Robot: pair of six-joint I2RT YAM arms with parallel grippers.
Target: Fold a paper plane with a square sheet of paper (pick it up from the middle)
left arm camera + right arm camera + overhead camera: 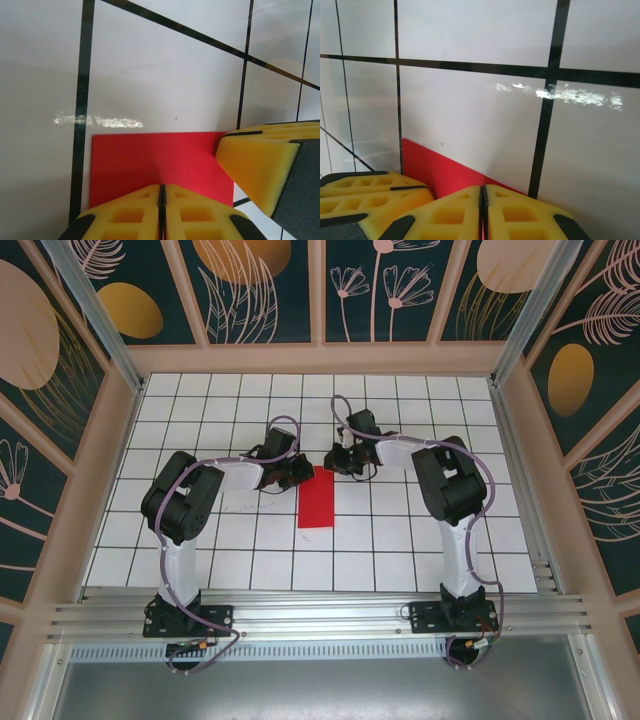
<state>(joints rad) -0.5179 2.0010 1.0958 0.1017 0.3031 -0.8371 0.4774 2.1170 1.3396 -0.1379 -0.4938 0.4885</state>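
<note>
Red sheet of paper [316, 502] partly under yellow fingers [127, 216]

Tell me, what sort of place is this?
Probably a robot test booth: a left arm and right arm are bolted to a metal rail at a white grid table, boxed in by plant-patterned walls, with red paper between them.

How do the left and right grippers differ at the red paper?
The left gripper reaches the red paper from the left, the right gripper from the right, both at its far end. Ahead of the left gripper lies a broad stretch of paper; ahead of the right gripper, a narrow wedge. Both are shut.
</note>
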